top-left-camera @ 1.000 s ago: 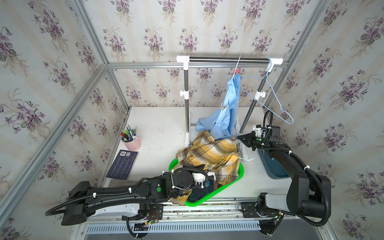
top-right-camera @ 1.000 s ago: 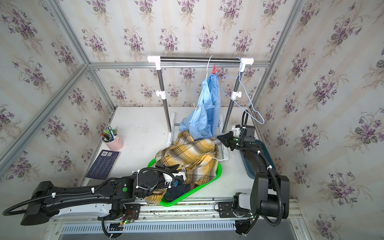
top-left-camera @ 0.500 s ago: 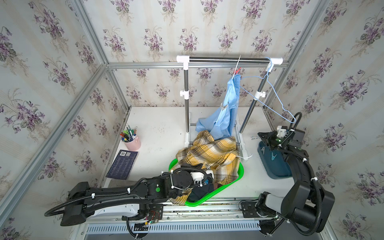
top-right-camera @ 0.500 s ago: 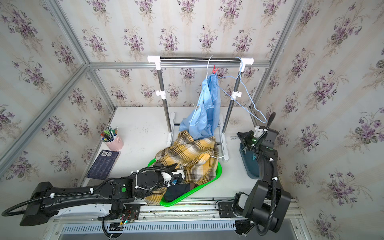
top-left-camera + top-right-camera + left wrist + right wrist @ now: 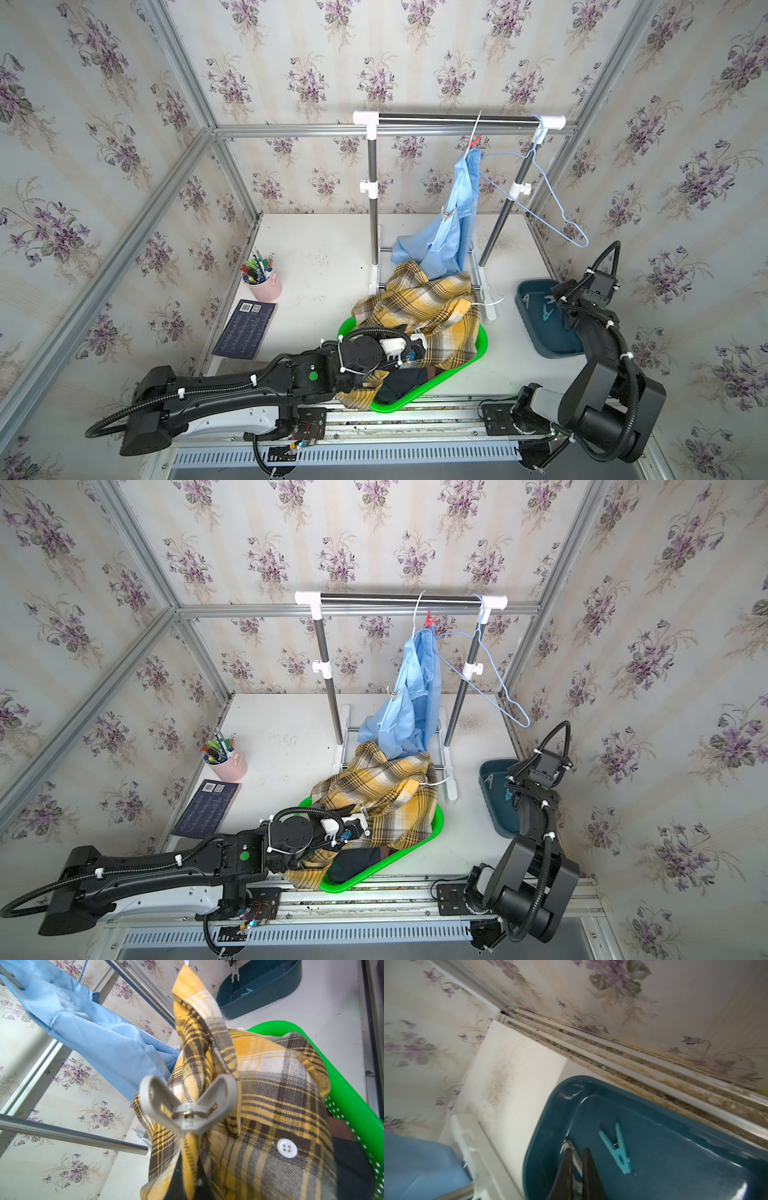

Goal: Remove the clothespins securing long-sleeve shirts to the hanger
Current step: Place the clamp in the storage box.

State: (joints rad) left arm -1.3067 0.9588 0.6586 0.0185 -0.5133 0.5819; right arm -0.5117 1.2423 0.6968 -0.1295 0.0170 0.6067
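Clothespins, small stiff plastic spring clips, look light and a little slick. Each likely opens only when its two splayed handle ends are squeezed, so pinch there, not at the biting end. Three are clipped to cloth.

Largest in both top views is the clothes rack point(image 5: 453, 120) at upper centre. From it hangs the soft, limp light blue shirt point(image 5: 449, 245), pinned near the bar by a red clothespin point(image 5: 477, 140) and lower down by a pale clothespin point(image 5: 448, 213). Below, at centre, the plaid shirt point(image 5: 419, 303) lies heaped over a green basket point(image 5: 483, 343), which also holds a dark shirt point(image 5: 403, 384). At right sits a blue tray point(image 5: 544, 336).

In the left wrist view a grey clothespin point(image 5: 187, 1105) bites a plaid fold. The left gripper point(image 5: 188, 1167) is clenched on that fold right beside the clip's biting end, with the handles pointing away. In the right wrist view the right gripper point(image 5: 577, 1153) is clamped on a held clothespin point(image 5: 576, 1160) over the tray, near a turquoise clothespin point(image 5: 616, 1149) lying inside.

Loose plaid folds crowd the grey clip, and the rack's posts flank the blue shirt.
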